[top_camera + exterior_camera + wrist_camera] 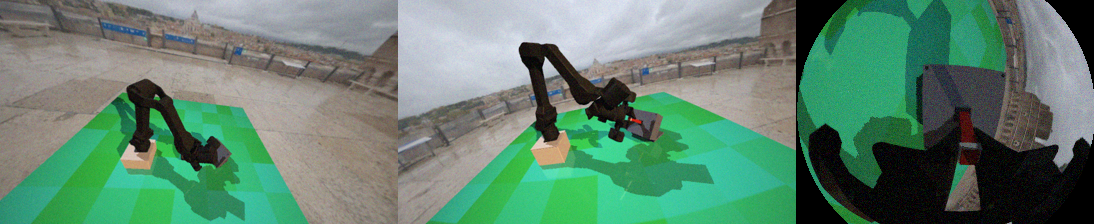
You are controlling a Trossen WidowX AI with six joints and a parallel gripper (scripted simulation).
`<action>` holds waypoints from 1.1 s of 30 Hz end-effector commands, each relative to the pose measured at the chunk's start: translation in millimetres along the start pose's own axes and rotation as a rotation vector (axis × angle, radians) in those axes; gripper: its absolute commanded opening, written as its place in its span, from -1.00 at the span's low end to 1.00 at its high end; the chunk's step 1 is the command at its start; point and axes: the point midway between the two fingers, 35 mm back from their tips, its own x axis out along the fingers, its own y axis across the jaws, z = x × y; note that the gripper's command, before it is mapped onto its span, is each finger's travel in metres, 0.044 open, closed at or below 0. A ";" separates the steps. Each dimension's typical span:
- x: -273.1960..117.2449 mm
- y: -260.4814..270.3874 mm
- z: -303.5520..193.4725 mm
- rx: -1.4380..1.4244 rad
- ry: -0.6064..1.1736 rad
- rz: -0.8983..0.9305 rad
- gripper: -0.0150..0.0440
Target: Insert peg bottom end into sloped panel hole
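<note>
Red peg (pixel 635 120) (pixel 967 131): clamped between the gripper's fingertips (pixel 625 117), far end pointing to 12 o'clock in the wrist view, at the hole.
Grey panel (pixel 223 155) (pixel 643 123) (pixel 981 95): sloped, ahead of the gripper; at 3 o'clock from the arm's base block (pixel 136 163) (pixel 551 155) in the top view.
Dark hole (pixel 963 109): meets the peg's far end; the peg perhaps has just entered, though depth is hard to judge here.
Step in hand: insertion. Keep the peg square to the panel face, match flat sides to the hole edges, and push slowly along the hole's axis.
Grip: maintain until the peg stops; release, then retract straight back. Sideways force could jam it.
</note>
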 end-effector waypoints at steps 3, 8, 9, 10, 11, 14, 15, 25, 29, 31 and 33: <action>3.9 1.3 -0.5 0.008 0.000 0.003 -0.49; 5.9 1.3 -0.5 0.008 0.000 0.003 -0.49; 6.3 1.3 -0.5 0.008 0.000 0.003 -0.49; 6.7 1.3 -0.6 0.008 0.000 0.003 -0.49; 7.2 1.3 -0.6 0.008 0.000 0.003 -0.49; 8.7 1.1 -0.6 0.008 0.000 0.003 -0.49; 9.2 1.0 -0.6 0.008 0.000 0.003 -0.49; 14.4 0.1 -0.5 0.008 0.000 0.003 -0.49; 16.5 -0.1 -0.4 0.008 0.000 0.002 -0.49; 17.6 -0.2 -0.4 0.008 0.000 0.002 -0.49; 18.6 -0.3 -0.4 0.008 0.000 0.002 -0.49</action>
